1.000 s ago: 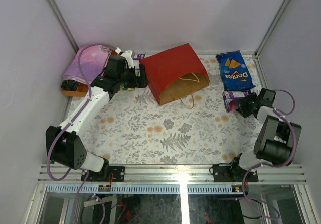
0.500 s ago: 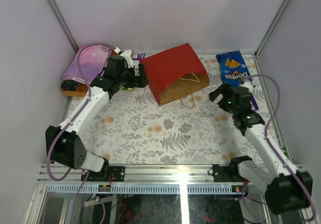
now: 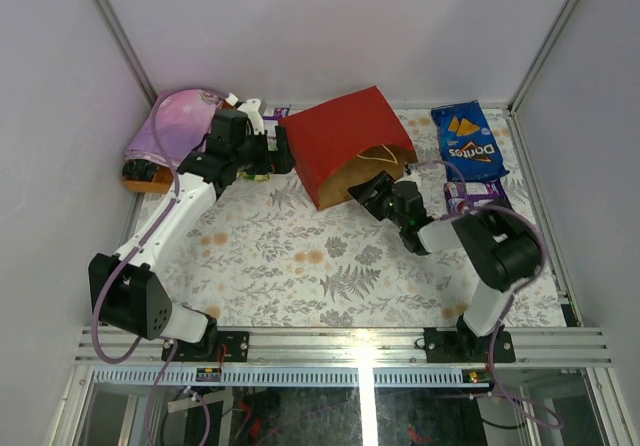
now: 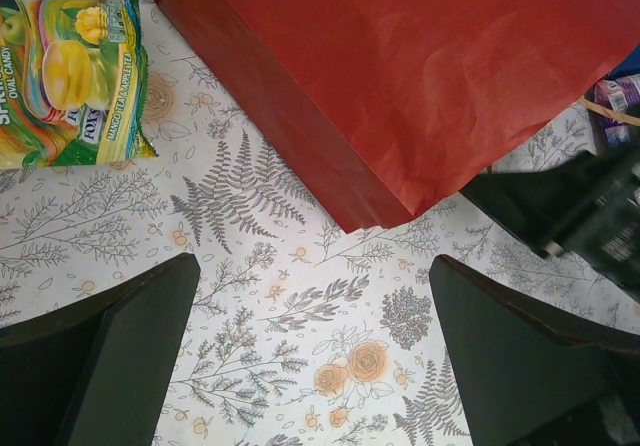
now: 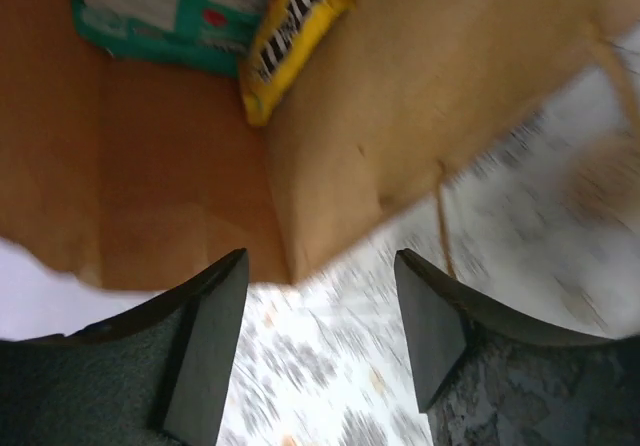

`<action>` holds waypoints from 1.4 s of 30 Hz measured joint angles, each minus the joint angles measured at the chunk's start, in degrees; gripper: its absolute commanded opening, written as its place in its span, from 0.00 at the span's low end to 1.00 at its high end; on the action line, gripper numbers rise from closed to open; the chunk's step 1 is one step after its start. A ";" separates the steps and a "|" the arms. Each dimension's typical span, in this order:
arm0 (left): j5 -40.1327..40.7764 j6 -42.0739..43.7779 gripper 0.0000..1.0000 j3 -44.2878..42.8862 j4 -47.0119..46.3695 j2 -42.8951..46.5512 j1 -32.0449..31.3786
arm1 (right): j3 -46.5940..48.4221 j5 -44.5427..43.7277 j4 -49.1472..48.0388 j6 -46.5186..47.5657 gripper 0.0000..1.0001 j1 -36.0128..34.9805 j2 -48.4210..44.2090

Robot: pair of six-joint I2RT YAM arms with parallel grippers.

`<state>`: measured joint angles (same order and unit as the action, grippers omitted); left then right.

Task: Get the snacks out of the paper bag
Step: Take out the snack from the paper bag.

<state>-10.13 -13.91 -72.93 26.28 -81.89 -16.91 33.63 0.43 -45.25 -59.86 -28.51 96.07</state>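
Your right gripper (image 5: 320,266) stands at the mouth of the red paper bag (image 3: 345,141), jaws apart and holding nothing. The bag lies on its side mid-table, with a teal pouch (image 5: 150,16) and a yellow packet (image 5: 290,36) deep inside. The step in hand appears to be the reach for the next snack, so push further in and close on the yellow packet. Your left gripper (image 4: 312,266) hovers by the bag's closed end, jaws wide and empty, with the yellow-green candy bag (image 4: 70,76) lying out beside it.

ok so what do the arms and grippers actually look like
Both mix black joint housings with white links; the left arm shows a long white link, the right arm looks mostly black. Thin purple cables loop along each. The left gripper and right gripper have dark, wedge-shaped fingers.
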 measured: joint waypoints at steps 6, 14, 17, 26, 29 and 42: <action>-0.17 -0.28 1.00 -0.02 0.35 1.05 0.00 | 11.06 -0.68 -16.76 -11.78 0.63 -1.03 18.43; -1.57 -0.50 1.00 -0.02 0.37 1.40 0.04 | 22.93 -6.21 -16.48 -21.64 0.66 -2.86 25.77; -1.97 -0.63 1.00 -0.02 0.37 1.44 0.07 | 24.06 -9.51 -11.74 -23.87 0.67 -3.50 25.81; -2.82 -0.83 1.00 -0.02 0.37 1.92 0.31 | 26.80 -13.33 -6.23 -28.55 0.63 -4.50 28.96; -2.93 -0.85 1.00 -0.02 0.37 1.92 0.46 | 28.68 -13.51 -5.09 -29.88 0.60 -4.50 31.39; -3.04 -0.87 1.00 -0.02 0.37 1.95 0.68 | 43.39 -15.41 1.18 -31.45 0.16 -4.50 40.24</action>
<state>-13.17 -14.79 -72.95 26.65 -79.94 -16.23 77.01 -14.98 -44.07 -91.31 -33.01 136.31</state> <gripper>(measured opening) 0.995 0.393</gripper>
